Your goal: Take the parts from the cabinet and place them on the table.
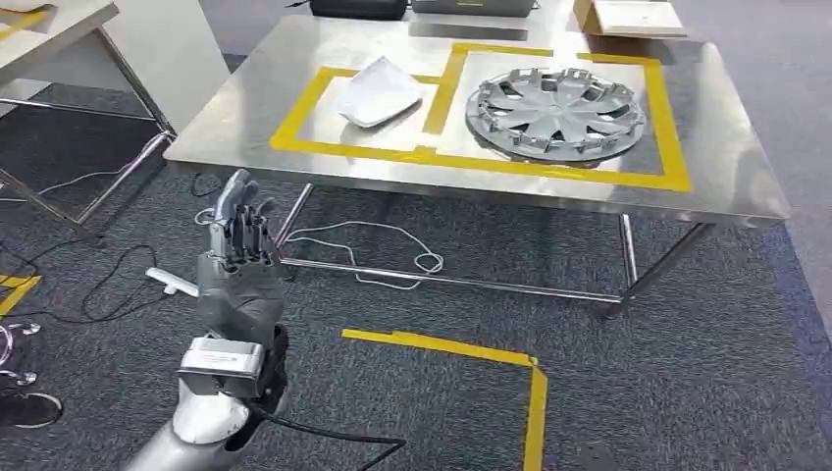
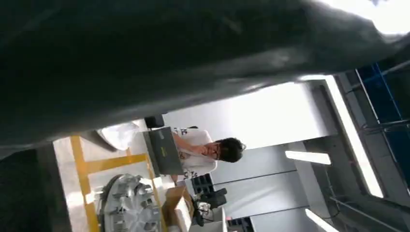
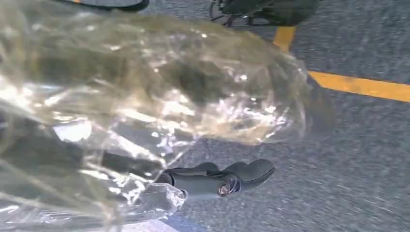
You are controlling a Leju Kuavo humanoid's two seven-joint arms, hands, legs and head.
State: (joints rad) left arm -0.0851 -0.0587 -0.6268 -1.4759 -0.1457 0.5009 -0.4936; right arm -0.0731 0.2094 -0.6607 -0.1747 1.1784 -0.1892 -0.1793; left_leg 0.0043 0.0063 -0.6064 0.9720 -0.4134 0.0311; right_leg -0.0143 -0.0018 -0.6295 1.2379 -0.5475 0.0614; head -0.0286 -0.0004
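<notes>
Worktop (image 1: 245,108) first, in your head view: a steel surface marked with yellow tape (image 1: 446,93) into two bays. You can see a silver wheel cover (image 1: 555,111) lying flat in the bay far beyond and to the right of your left hand's fingers, and a white bagged part (image 1: 379,91) in the bay closer to them, beyond the fingertips and somewhat to their right. Your left hand (image 1: 235,257) is raised below the worktop's near edge, fingers (image 1: 238,211) extended side by side and holding nothing. A white cable (image 1: 373,250) trails on the grey carpet under the worktop, past the fingers and to their right. Another yellow tape corner (image 1: 535,378) lies on the floor nearer you.

Your left wrist view is turned and largely taken up by a dark blurred shape close to the lens. Beyond it you can make out the wheel cover (image 2: 126,205) inside the yellow tape (image 2: 83,169), and a person (image 2: 203,150) seated behind an open laptop (image 2: 163,151) on the far side of the worktop.

Your right wrist view shows the right hand (image 3: 212,181) covered in crinkled clear plastic and holding nothing. Dark fingers (image 3: 249,171) poke out from under the plastic, over grey carpet with a yellow tape line (image 3: 360,86) beyond the fingertips.
</notes>
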